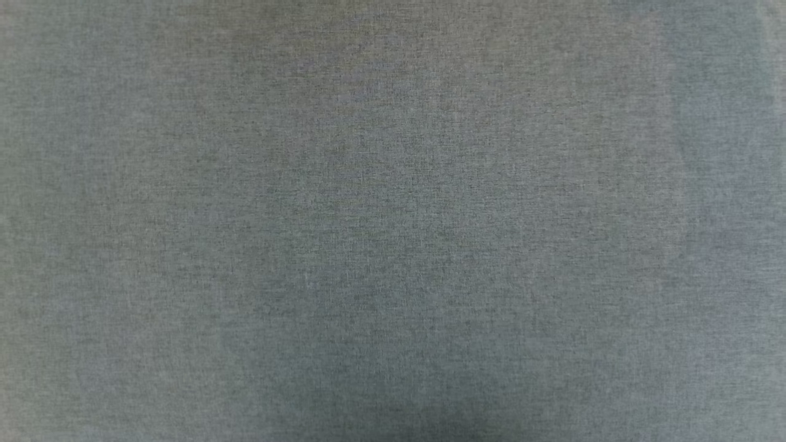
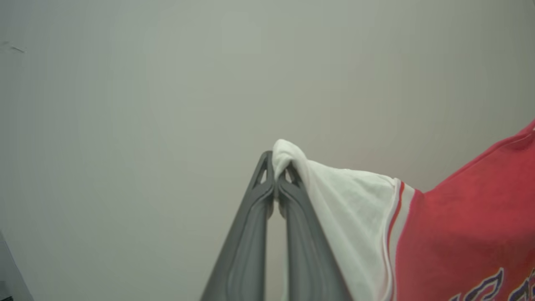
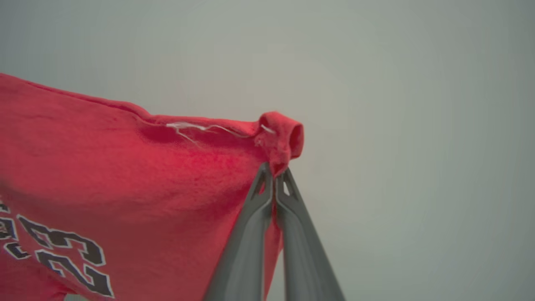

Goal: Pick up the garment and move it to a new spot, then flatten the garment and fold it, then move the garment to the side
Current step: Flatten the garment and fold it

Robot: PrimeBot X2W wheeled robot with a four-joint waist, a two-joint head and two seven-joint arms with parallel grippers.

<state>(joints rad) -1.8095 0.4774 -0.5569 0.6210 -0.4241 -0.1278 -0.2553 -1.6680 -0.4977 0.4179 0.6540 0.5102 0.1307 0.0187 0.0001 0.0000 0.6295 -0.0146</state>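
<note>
1. Holding the garment (image 2: 459,217) aloft, the left gripper (image 2: 276,177) is pinched fully closed on a white sleeve (image 2: 351,200) fold.
2. The right gripper (image 3: 274,175) is clamped tight on a red edge, possibly the hem; the view is too close to say.
3. Spread both arms evenly so the cloth hangs taut, print unwrinkled.
4. Lower onto the grey surface (image 1: 393,221) bottom edge first, releasing only once flat.

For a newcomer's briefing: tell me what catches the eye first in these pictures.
The red garment with its black "23" print, in the right wrist view's left half, stands out against the pale background. The right gripper pinches a red corner; the left gripper pinches the white sleeve. The head view shows plain grey fabric.
</note>
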